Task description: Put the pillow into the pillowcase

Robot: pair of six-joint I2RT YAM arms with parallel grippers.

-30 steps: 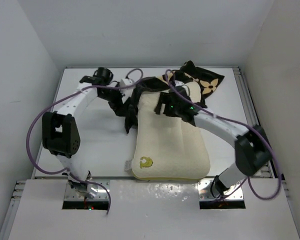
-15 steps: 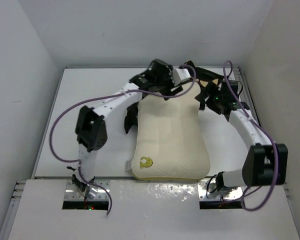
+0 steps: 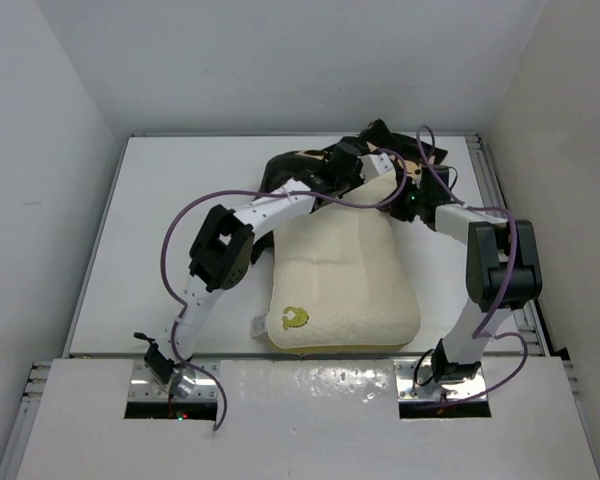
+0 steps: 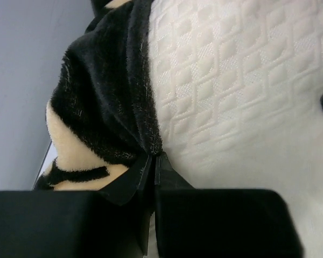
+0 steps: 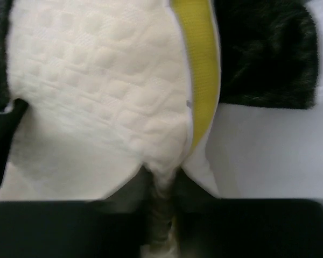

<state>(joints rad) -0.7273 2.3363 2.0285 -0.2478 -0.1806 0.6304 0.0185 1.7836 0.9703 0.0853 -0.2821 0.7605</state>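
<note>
Left gripper (image 4: 153, 160): fingers pinched together on the black fuzzy edge of the pillowcase (image 4: 105, 97), lower centre of its wrist view, against the quilted cream pillow (image 4: 237, 97). Right gripper (image 5: 162, 180): clamped on a pillow corner beside the mustard side band (image 5: 199, 64). Overhead: pillow mid-frame on the white table (image 3: 170, 220), its far end meeting the bunched pillowcase at upper centre. Markings: gold emblem (image 3: 294, 319) near the pillow's lower-left corner, shape not readable; small white tag (image 3: 252, 331) at that edge, too small to read.
</note>
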